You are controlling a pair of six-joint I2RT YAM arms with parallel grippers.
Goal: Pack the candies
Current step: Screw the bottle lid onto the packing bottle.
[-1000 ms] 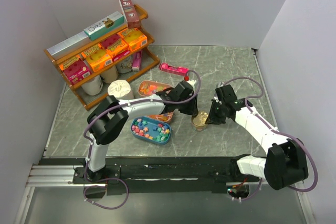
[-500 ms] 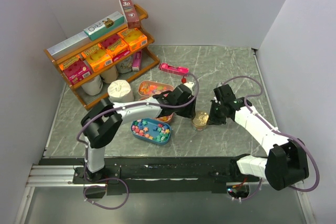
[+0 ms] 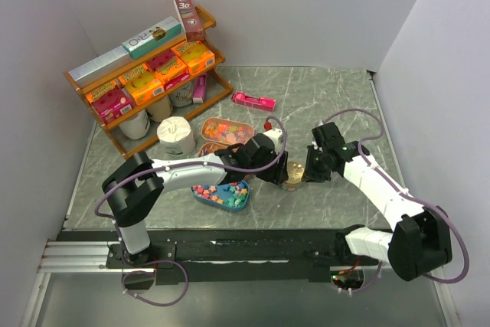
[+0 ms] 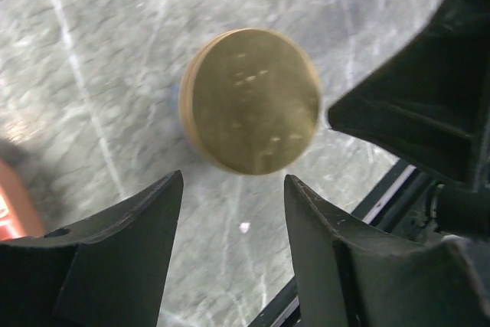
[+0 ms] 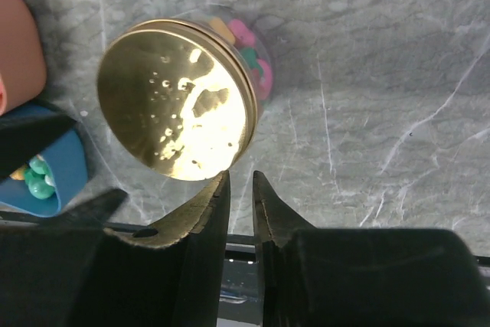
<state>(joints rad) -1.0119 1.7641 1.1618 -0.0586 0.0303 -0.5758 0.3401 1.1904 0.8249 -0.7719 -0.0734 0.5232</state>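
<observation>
While some of the candies (image 5: 249, 44) are showing pink, green and yellow through the clear wall of a gold-lidded jar (image 5: 176, 97), that jar is standing upright just ahead of the right gripper (image 5: 240, 181). The right gripper's fingers are sitting almost together, with only a thin slit between them and nothing in it. The left gripper (image 4: 233, 189) is facing the same jar from the opposite side, its fingers spreading wide, staying apart from it and gripping nothing. More candies are lying in a blue tray (image 3: 230, 207) just beside the left gripper, on the side away from the jar. Others are filling an orange oval tray (image 3: 222, 119) a little farther off. A grey-green marbled table (image 3: 337, 105) is carrying everything, and plain white walls (image 3: 306, 5) are closing it in on three sides. Well away from both grippers, a wooden rack (image 3: 208, 19) is holding orange and pink boxes (image 3: 149, 86) against the wall, with a pale roll (image 3: 176, 129) standing near its foot.
</observation>
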